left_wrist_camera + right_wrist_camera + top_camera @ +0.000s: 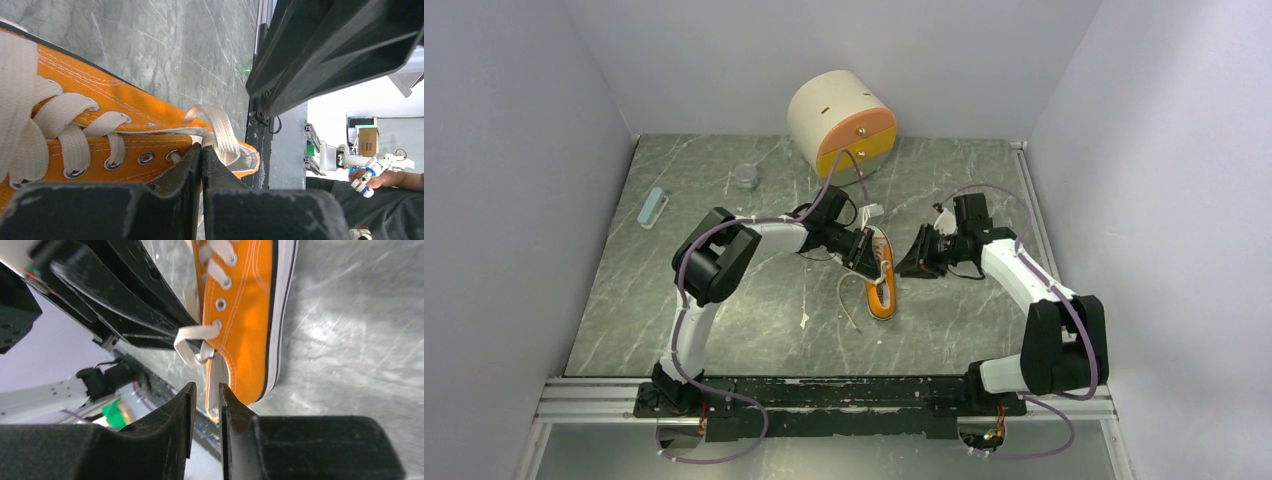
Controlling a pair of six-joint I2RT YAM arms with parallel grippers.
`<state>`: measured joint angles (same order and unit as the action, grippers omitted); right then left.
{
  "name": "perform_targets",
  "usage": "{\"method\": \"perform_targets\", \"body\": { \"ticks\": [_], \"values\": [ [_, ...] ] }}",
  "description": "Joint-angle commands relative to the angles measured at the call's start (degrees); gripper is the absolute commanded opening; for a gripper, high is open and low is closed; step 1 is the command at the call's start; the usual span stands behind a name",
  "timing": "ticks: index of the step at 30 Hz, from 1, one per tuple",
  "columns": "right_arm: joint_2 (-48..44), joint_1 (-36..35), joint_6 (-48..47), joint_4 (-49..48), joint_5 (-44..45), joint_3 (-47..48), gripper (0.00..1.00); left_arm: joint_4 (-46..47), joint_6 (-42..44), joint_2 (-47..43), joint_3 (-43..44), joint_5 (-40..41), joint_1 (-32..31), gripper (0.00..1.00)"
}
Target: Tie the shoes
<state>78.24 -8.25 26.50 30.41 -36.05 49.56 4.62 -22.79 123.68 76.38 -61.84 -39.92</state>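
Top external view: orange sneaker (882, 292) lies on the table (724, 300) near the middle, a bit toward the right edge. Its long axis runs from the far edge toward the near edge. One loose white lace end (845, 300) trails on the surface just left of it.

Left gripper (864, 252) sits at the middle of the sneaker, touching or just over it. Right gripper (916, 258) is just beside the sneaker on its right, apart from it.

Left wrist: left gripper (201, 148) has its jaws pressed together with no gap. The tips meet at a white lace loop (220, 131) by the top eyelets of the sneaker (100, 95). The loop is pinched.

Right wrist: right gripper (206, 388) shows a narrow slit between the jaws, nothing clearly held. The tips point at the heel end of the sneaker (250, 315). The lace loop (192, 335) stands out from the top eyelet toward the other arm's black fingers.

Also on the table:
- cream cylinder with an orange front (842, 120) at the far edge
- small grey round thing (745, 177) toward the far left corner
- pale blue object (653, 207) by the left edge
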Motion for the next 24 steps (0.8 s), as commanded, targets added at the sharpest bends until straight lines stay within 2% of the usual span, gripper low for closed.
{"method": "perform_targets", "body": {
  "ticks": [1,7,18,24],
  "values": [
    [0.7,-0.2,3.5,-4.6,-9.8,-3.3,0.26,-1.2,2.5,-0.1,2.0,-1.5,-0.3,0.09],
    [2.8,-0.7,7.1,-10.4,-11.1,-5.6,0.28,-0.1,1.5,-1.4,1.9,-2.3,-0.4,0.09],
    [6.0,-0.8,11.5,-15.3,-8.2,-6.6,0.28,2.2,-0.9,-2.4,3.1,-2.6,-0.5,0.1],
    [7.1,-1.1,16.0,-21.4,-10.6,-8.2,0.3,3.1,-1.5,-2.3,2.6,-2.8,-0.9,0.11]
  ]
}}
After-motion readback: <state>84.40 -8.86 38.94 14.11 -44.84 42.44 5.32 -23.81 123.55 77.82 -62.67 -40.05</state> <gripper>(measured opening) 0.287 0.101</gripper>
